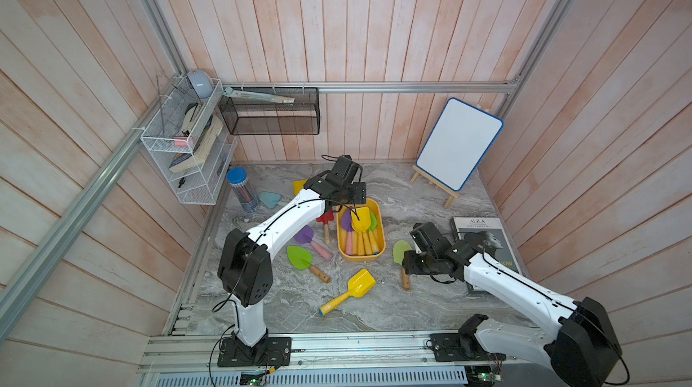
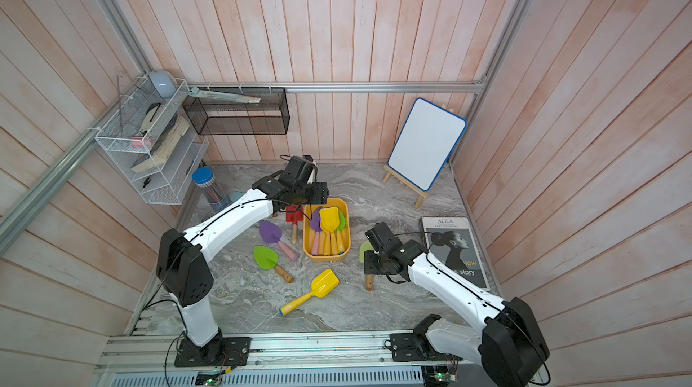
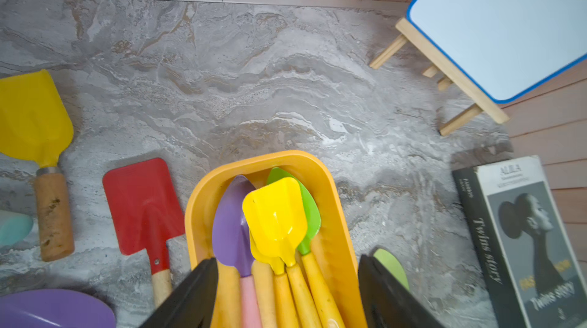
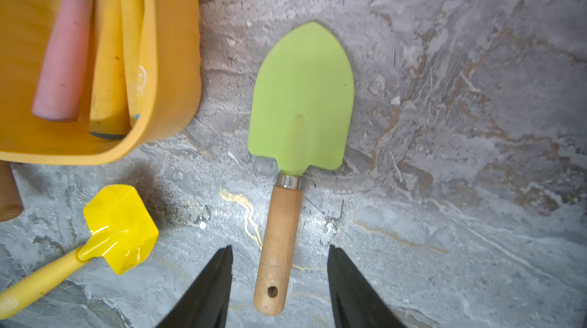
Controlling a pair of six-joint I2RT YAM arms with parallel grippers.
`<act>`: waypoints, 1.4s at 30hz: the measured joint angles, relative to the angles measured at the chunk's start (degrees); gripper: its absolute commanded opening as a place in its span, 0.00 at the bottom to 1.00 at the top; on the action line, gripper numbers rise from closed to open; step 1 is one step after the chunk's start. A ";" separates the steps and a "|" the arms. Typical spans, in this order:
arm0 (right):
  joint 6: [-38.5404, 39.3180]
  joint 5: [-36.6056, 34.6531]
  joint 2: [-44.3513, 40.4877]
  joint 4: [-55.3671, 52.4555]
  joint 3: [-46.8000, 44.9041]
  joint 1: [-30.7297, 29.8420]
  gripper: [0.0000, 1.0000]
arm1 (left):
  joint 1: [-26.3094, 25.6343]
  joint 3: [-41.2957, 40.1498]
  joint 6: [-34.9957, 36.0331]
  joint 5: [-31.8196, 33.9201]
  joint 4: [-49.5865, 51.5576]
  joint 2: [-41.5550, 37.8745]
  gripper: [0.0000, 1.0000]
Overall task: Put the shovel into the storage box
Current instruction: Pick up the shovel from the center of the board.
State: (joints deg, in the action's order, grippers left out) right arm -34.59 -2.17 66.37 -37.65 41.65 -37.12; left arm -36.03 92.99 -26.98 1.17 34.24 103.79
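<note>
Now | left pincer point(image 3: 287, 259) released | right pincer point(image 4: 280, 247) released over green shovel point(image 4: 301, 97) | book point(image 3: 524, 240) "Twins story"

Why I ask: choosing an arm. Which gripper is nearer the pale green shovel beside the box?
Right. The right gripper hangs over the pale green shovel, jaws open either side of its handle. The left gripper is over the storage box, farther off.
</note>
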 measured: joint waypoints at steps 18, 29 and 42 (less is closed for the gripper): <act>-7.82 -0.15 4.90 2.27 -4.92 -6.19 0.51 | -0.39 -19.65 -5.81 -13.53 -14.91 -12.15 0.76; -8.68 -0.44 8.28 5.38 -5.70 -6.27 0.20 | -0.42 -21.92 -6.95 -16.15 -17.38 -13.07 0.76; -8.63 -4.92 2.84 -1.09 -2.75 -6.34 0.00 | -0.42 -24.59 -8.70 -20.55 -20.26 -13.66 0.68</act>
State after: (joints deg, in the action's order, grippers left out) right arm -43.22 -7.09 69.21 -38.74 38.89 -43.46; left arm -36.45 68.40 -35.68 -19.38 13.98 90.13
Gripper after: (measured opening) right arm 0.274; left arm 0.724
